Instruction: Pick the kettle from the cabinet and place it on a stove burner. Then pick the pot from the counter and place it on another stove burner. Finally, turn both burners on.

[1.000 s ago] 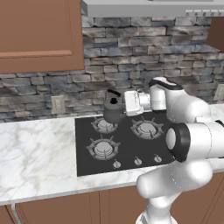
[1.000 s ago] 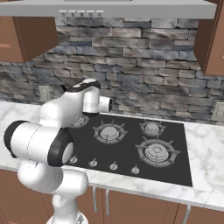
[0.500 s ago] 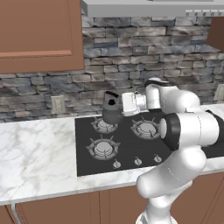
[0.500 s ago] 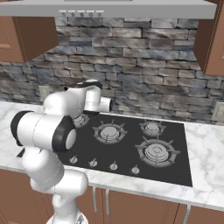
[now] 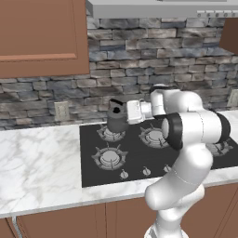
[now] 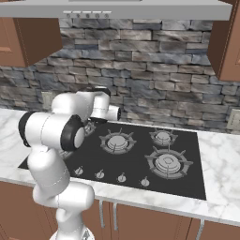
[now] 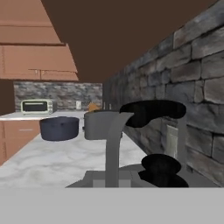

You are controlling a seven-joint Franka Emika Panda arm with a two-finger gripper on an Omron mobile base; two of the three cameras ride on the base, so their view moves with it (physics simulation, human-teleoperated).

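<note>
The dark grey kettle [image 5: 116,120] hangs at the back-left burner [image 5: 110,135] of the black cooktop [image 5: 139,155], its base at or just above the grate. My gripper [image 5: 122,110] reaches in from the right and is shut on the thin grey upright of the kettle's handle. In the hand view the kettle [image 7: 114,135] looms close, with its arched handle [image 7: 153,108] across the middle. Further off, the dark blue pot [image 7: 59,127] stands on the white marble counter [image 7: 52,162]. In the right base view my arm hides the kettle. The brown cabinet [image 5: 37,32] hangs upper left, its door closed.
A grey cylindrical vessel [image 7: 97,124] stands beside the pot, and a toaster oven [image 7: 37,106] sits further back. Small knobs [image 5: 146,171] line the cooktop's front. Other burners [image 6: 167,161] lie to the right. A range hood [image 5: 162,7] hangs overhead, and the stone wall stands close behind.
The gripper has lowered the kettle a little toward the back-left burner and shifted it slightly left. The elbow has risen and swung inward.
</note>
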